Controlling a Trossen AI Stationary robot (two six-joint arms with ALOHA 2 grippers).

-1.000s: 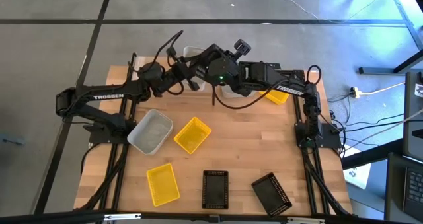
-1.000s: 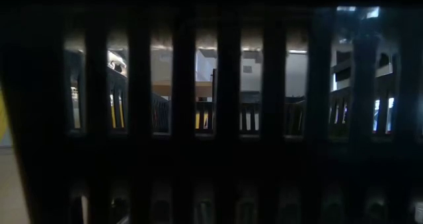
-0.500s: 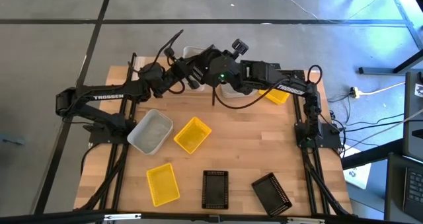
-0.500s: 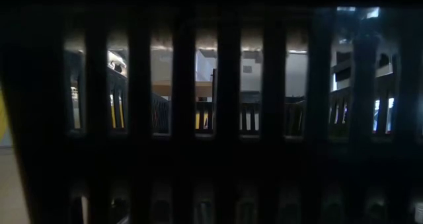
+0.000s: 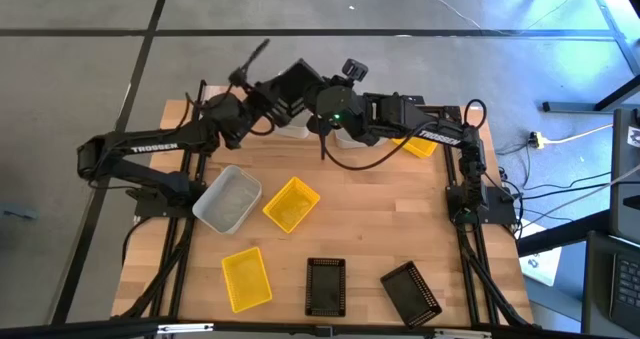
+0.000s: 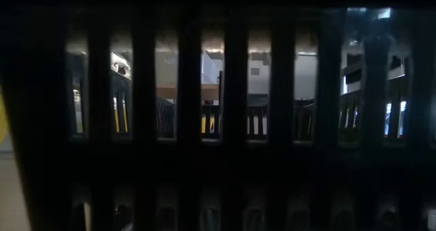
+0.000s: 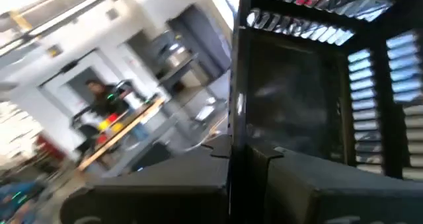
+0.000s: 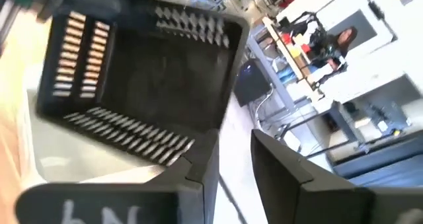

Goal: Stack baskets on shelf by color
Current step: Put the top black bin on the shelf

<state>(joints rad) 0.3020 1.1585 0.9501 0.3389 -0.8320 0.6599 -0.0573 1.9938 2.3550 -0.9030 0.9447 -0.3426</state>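
1. the left jaws (image 5: 262,94) are clamped on the rim of a black perforated basket (image 5: 292,87), holding it tilted in the air over the far edge of the bench (image 5: 370,219), at about 12 o'clock on it
2. in the left wrist view the same black basket (image 7: 310,105) fills the right half of the frame just past the dark fingers (image 7: 198,184), its slotted wall lit from behind
3. the right jaws (image 5: 322,101) sit just beside that basket at its 3 o'clock side; in the right wrist view the fingers (image 8: 198,178) stand apart with a gap between them, and the basket (image 8: 139,78) hangs just ahead of them, not gripped
4. a white-grey basket (image 5: 228,199) lies on the bench at about 9 o'clock, with a yellow basket (image 5: 291,203) just beside it
5. another yellow basket (image 5: 246,278) lies at about 7 o'clock; two black baskets (image 5: 325,286) (image 5: 411,292) lie along the near edge at 6 and 5 o'clock
6. a further yellow basket (image 5: 420,145) shows partly under the right arm at about 2 o'clock
7. the low view is blocked by a dark slotted basket wall (image 6: 225,183) close to the lens
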